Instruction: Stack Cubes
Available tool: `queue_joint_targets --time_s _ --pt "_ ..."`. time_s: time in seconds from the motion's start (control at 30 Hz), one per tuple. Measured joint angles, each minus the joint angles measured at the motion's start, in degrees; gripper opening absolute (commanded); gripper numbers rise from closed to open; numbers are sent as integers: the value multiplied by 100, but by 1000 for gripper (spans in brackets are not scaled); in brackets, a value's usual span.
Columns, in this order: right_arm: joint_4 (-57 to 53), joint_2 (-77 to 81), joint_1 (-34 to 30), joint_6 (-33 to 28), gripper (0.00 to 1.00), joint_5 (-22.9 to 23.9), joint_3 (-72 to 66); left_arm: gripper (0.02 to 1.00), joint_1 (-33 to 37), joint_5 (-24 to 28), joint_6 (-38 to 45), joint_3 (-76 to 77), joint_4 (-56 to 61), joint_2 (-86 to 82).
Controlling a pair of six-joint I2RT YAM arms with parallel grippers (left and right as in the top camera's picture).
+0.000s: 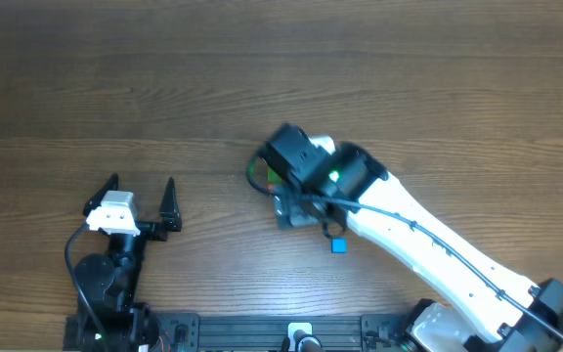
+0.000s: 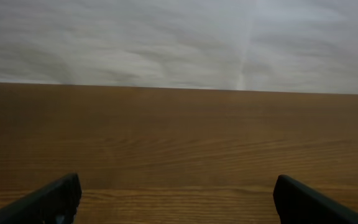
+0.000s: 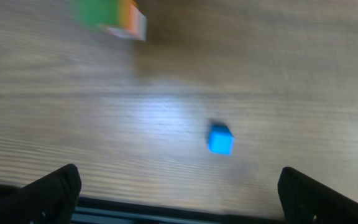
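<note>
A small blue cube (image 3: 220, 140) lies alone on the wooden table (image 3: 291, 74); from above, the blue cube (image 1: 338, 244) sits just beside the right arm (image 1: 409, 235). A green cube with an orange one against it (image 3: 114, 15) lies farther off, blurred and cut by the frame edge. My right gripper (image 3: 179, 175) hovers above the table, open, with nothing between its fingers; the blue cube is ahead of them. My left gripper (image 1: 140, 188) rests at the table's near left, open and empty, and its own view has the left gripper (image 2: 178, 182) facing bare wood.
The wooden table (image 1: 164, 78) stretches bare across the far side and the left. The right arm's white link runs diagonally from the near right corner to the centre. A pale wall (image 2: 166, 37) stands beyond the table's edge.
</note>
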Motion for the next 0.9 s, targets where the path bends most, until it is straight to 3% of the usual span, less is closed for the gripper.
queue_joint_targets --time_s 0.37,0.9 --pt "1775 -273 -238 251 993 -229 -2656 1000 0 2 0 0 0 2" --pt "3248 -293 -608 162 972 -514 -3829 1000 0 2 0 0 -2 0"
